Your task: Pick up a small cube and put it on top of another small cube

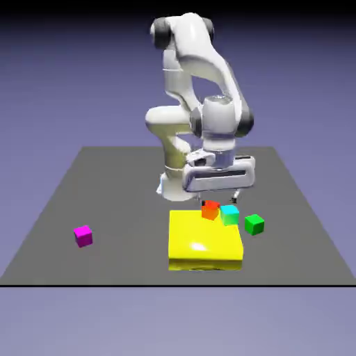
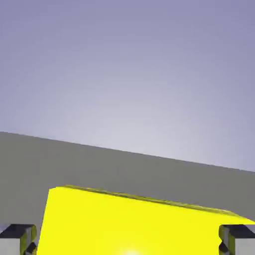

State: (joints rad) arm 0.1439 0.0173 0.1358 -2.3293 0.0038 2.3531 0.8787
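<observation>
The small green cube [image 1: 254,224] sits on the table at the exterior view's right, just beyond the yellow block's far right corner. Far off at the exterior view's left lies the small magenta cube [image 1: 83,236]. My gripper [image 1: 220,201] hangs open above the far edge of the flat yellow block [image 1: 205,240], left of the green cube and holding nothing. In the hand view the gripper [image 2: 128,240] shows its two grey fingertips [image 2: 20,238] wide apart at the bottom corners, with the yellow block [image 2: 134,224] beyond them. Neither cube shows there.
A red-orange cube [image 1: 210,209] and a cyan cube [image 1: 229,214] sit side by side at the yellow block's far edge, right under the gripper and next to the green cube. The grey table [image 1: 111,188] ends near the bottom of the exterior view.
</observation>
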